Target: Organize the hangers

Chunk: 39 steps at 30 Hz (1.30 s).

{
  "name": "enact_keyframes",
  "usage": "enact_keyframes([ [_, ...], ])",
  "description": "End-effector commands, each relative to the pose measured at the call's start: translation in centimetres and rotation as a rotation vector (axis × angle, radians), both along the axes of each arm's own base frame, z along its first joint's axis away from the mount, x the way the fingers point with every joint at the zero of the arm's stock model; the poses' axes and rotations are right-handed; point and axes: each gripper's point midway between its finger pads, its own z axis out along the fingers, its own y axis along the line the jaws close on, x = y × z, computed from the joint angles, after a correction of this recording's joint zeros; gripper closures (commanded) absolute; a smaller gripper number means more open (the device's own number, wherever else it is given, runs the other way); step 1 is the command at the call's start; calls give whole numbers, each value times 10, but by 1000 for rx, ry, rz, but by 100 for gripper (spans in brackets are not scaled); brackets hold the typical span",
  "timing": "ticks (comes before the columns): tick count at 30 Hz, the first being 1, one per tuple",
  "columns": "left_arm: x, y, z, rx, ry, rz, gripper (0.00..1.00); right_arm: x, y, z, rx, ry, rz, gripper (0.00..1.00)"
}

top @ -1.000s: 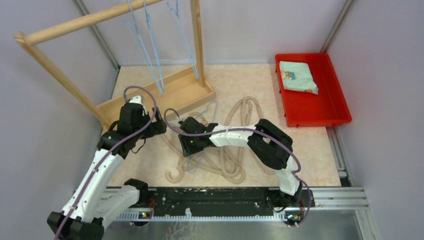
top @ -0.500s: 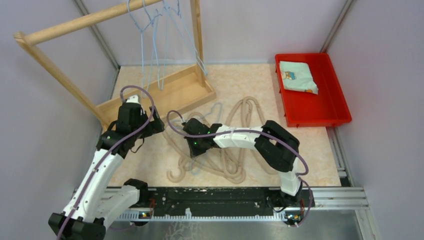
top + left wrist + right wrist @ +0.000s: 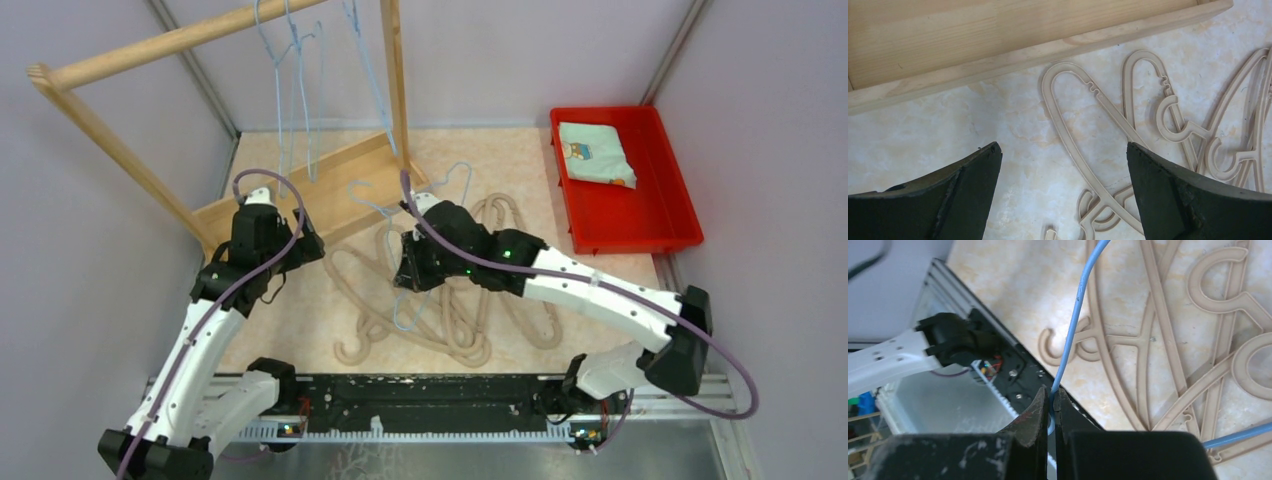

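Note:
My right gripper (image 3: pixel 1053 396) is shut on the thin wire of a light-blue hanger (image 3: pixel 1074 322) and holds it off the floor. From above, this gripper (image 3: pixel 412 268) hangs over the pile, with the held hanger's hook (image 3: pixel 462 170) near the rack's post. Several beige hangers (image 3: pixel 465 325) lie tangled on the floor beneath it (image 3: pixel 1158 340). More light-blue hangers (image 3: pixel 290 60) hang on the rack's rail. My left gripper (image 3: pixel 1063 150) is open and holds nothing, above the arm of a beige hanger (image 3: pixel 1084 154) in front of the rack base (image 3: pixel 290 250).
The tall wooden rack (image 3: pixel 150 50) stands at the back left, its tray-like base (image 3: pixel 998 55) close ahead of my left gripper. A red bin (image 3: pixel 665 228) with a folded cloth (image 3: pixel 595 150) sits at the back right. Grey walls close in the sides.
The right gripper closed on the blue wire hanger, then stretched out and carried it up toward the rack's post. The hangers on the rail swung. The left arm hardly moved.

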Motion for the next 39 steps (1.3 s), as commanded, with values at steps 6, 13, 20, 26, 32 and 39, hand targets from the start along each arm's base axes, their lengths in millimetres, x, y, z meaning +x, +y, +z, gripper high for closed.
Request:
enact_keyframes([
  [6, 3, 3, -1, 16, -29, -5, 1, -38, 6, 123, 382, 43, 115, 100],
  [13, 1, -1, -1, -3, -29, -18, 1, -58, -7, 178, 502, 29, 183, 100],
  [20, -1, -2, -4, -13, -25, -20, 1, -67, -37, 183, 488, 17, 138, 100],
  [26, -1, -3, -7, -14, -20, -26, 1, -70, -45, 230, 661, -50, 131, 100],
  [32, -3, -1, -5, -6, -23, -23, 1, -62, -26, 277, 780, -93, 187, 100],
  [39, -4, -1, 2, -17, -37, -20, 1, -58, -7, 341, 947, -98, 290, 100],
])
